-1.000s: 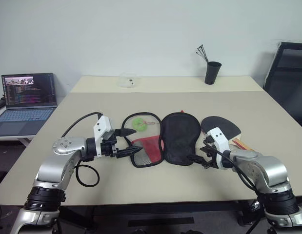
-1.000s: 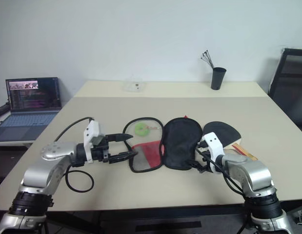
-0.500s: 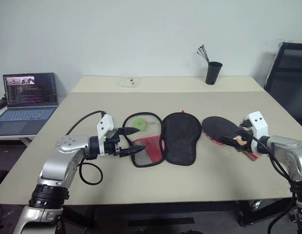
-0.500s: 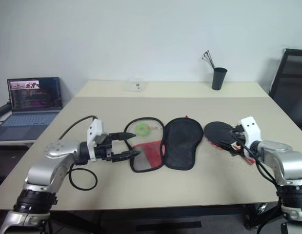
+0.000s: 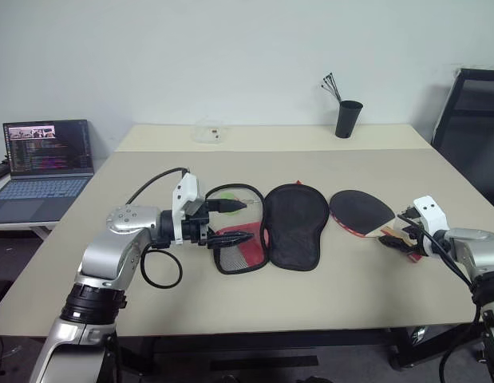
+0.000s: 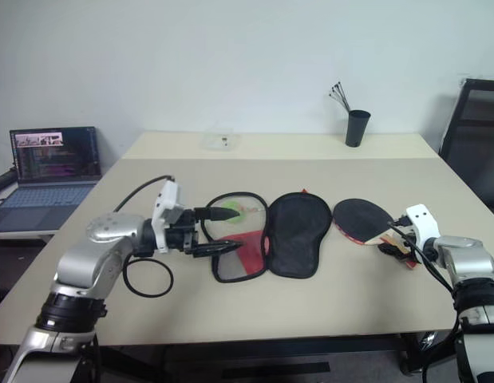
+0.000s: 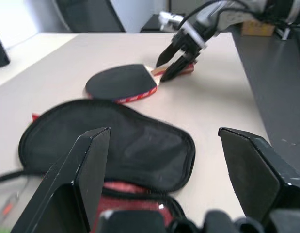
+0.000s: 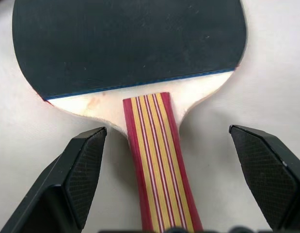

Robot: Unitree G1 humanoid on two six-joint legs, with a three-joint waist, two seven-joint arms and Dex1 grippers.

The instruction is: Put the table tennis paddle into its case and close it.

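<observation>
Beige surface [image 5: 231, 307] before white wall. Right claw [image 8: 164, 194] spread wide, fingers on both sides of handle of table tennis paddle [image 5: 361, 211], not yet gripping. Case [image 5: 293, 226] lies unzipped between both claws, ready for paddle. Left claw [image 5: 232, 221] released, hovering over its mesh half.

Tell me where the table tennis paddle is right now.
The table tennis paddle lies flat on the table's right side, just right of the opened case, with the open right gripper at its handle.
</observation>
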